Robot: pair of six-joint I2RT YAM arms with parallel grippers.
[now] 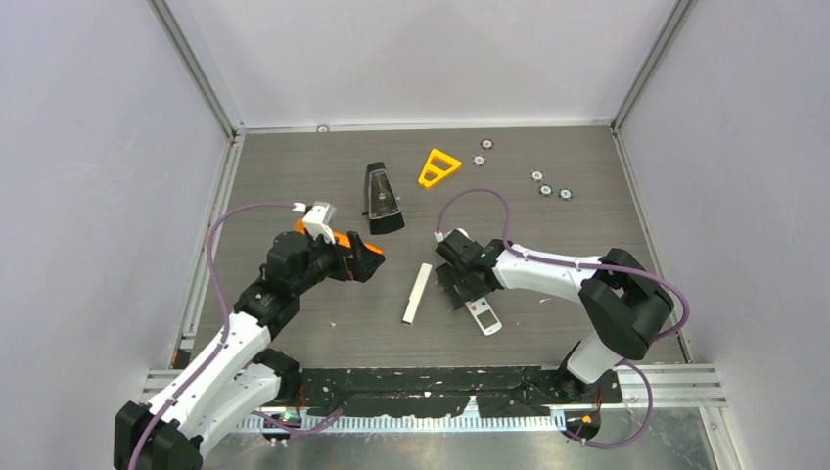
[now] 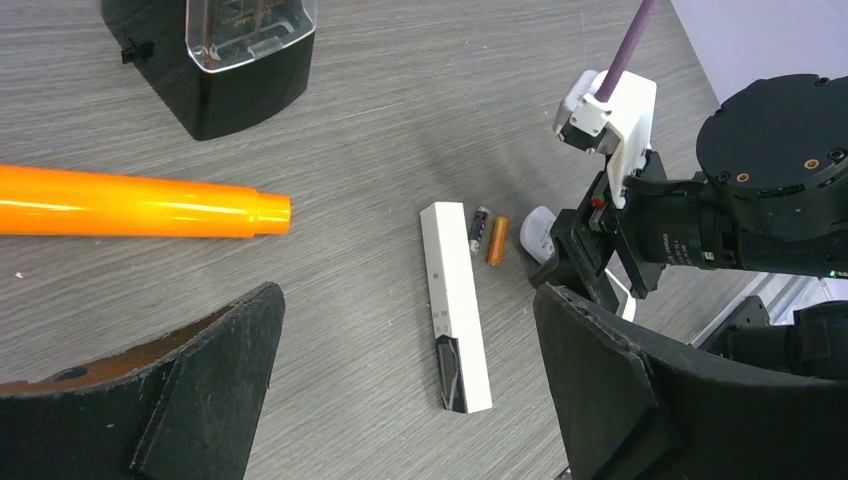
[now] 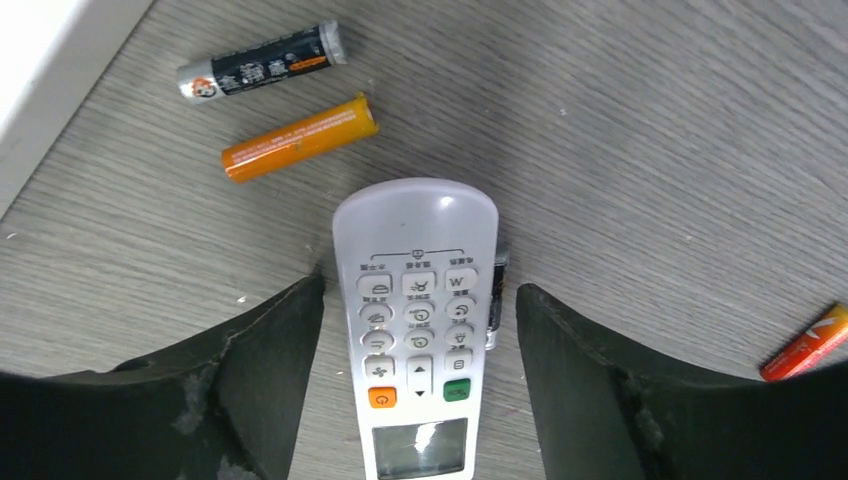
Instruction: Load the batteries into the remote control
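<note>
A white button remote (image 3: 418, 330) lies face up between the open fingers of my right gripper (image 3: 420, 290), with a gap on each side. A dark grey battery (image 3: 262, 62) and an orange battery (image 3: 300, 137) lie on the table just beyond its rounded end. A red battery (image 3: 805, 345) lies at the right edge. A thin dark piece (image 3: 495, 300) rests against the remote's right side. My left gripper (image 2: 407, 300) is open and empty to the left of a long white remote (image 2: 455, 305). The dark grey (image 2: 479, 229) and orange (image 2: 497, 240) batteries lie beside that remote's far end.
A black box with a clear lid (image 1: 382, 199) stands behind the long white remote (image 1: 418, 292). A yellow triangle (image 1: 438, 166) and several silver discs (image 1: 545, 189) lie at the back. The button remote (image 1: 483, 315) lies near my right gripper (image 1: 458, 282). My left gripper (image 1: 372, 257) is to the left.
</note>
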